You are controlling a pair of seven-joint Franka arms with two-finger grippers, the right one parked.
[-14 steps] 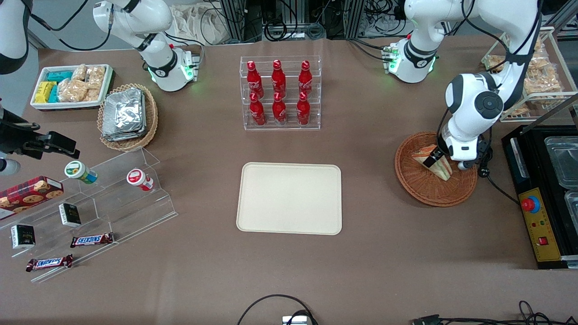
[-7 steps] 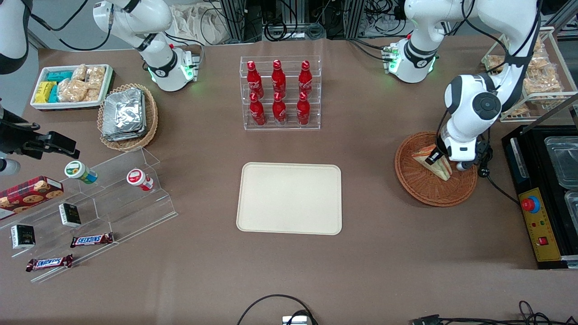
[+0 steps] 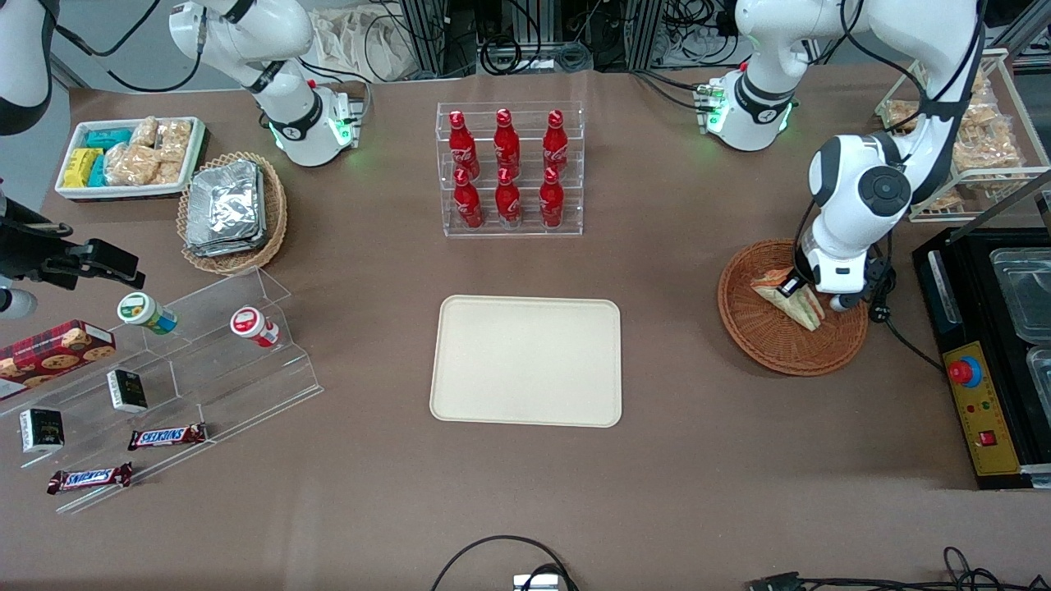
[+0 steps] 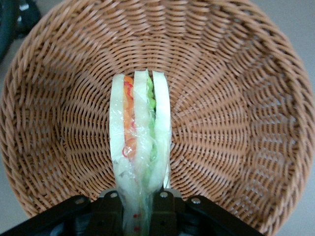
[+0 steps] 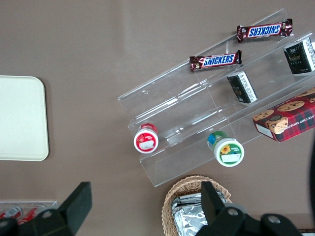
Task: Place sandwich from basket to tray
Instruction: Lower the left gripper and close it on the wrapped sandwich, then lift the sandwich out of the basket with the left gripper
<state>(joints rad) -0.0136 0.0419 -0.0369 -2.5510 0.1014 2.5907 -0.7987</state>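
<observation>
The sandwich [image 3: 790,298] [image 4: 139,142], a wrapped white-bread wedge with orange and green filling, lies in the reddish-brown wicker basket [image 3: 768,336] [image 4: 236,118] toward the working arm's end of the table. My left gripper [image 3: 795,286] [image 4: 138,212] is shut on the wedge's narrow end, its black fingers [image 4: 170,211] pressing the wrap from both sides. The sandwich still rests on the basket floor. The cream tray [image 3: 526,360] [image 5: 19,118] lies bare at the table's middle, well apart from the basket.
A clear rack of red bottles [image 3: 508,170] stands farther from the camera than the tray. A black machine with a red button [image 3: 977,386] sits beside the basket. Toward the parked arm's end are acrylic shelves with snacks [image 3: 164,369], a foil-packet basket [image 3: 231,211] and a white bin [image 3: 130,156].
My gripper has closed on the sandwich; the wedge still lies in the basket.
</observation>
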